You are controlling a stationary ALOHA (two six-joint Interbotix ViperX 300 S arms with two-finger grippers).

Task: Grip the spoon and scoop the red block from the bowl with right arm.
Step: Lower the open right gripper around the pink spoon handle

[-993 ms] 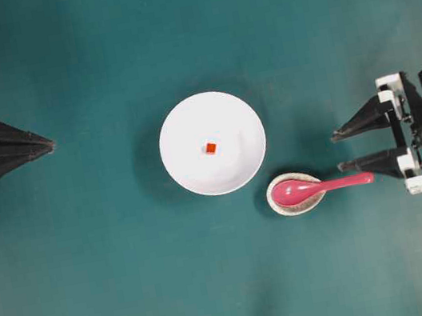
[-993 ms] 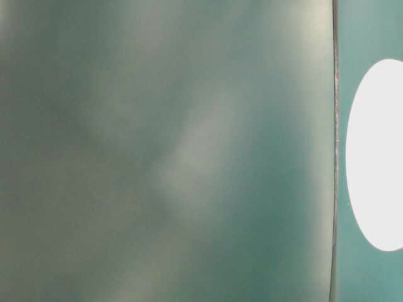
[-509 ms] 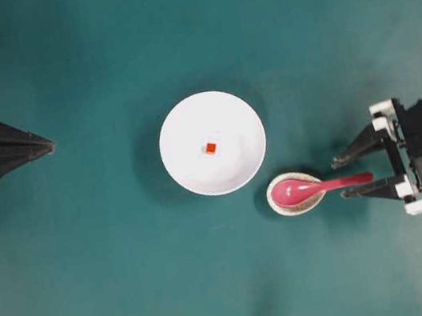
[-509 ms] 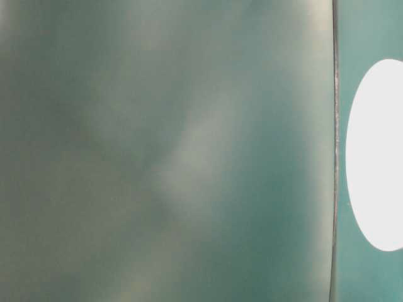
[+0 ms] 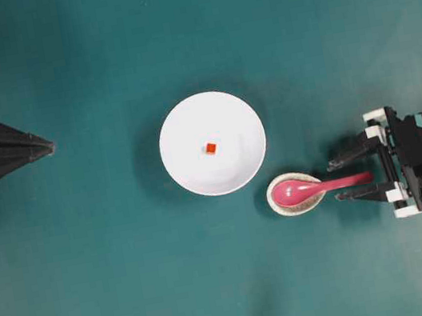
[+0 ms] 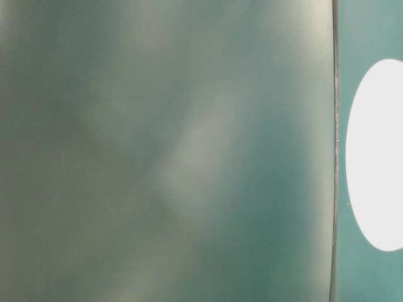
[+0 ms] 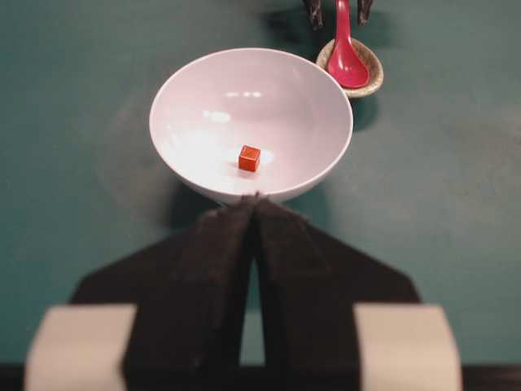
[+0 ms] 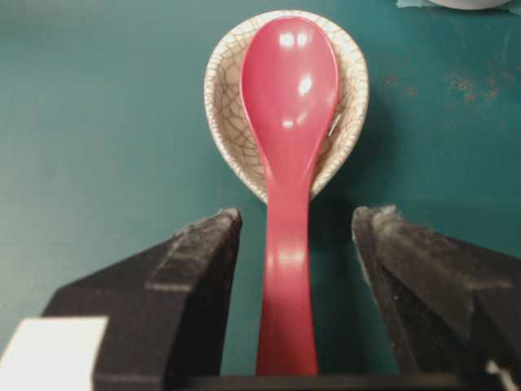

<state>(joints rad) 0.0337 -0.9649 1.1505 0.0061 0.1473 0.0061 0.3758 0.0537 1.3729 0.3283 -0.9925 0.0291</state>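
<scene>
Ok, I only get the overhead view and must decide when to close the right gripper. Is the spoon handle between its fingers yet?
Observer: Yes. In the right wrist view the spoon handle runs between both fingers of the right gripper, with gaps either side.
Operator: So open, not touching?
Observer: Open, and no contact visible.
Operator: Where is the scoop end?
Observer: Resting in the crackle-glazed spoon rest.
Operator: And the block?
Observer: The left wrist view shows the red block near the bottom of the bowl.
</scene>
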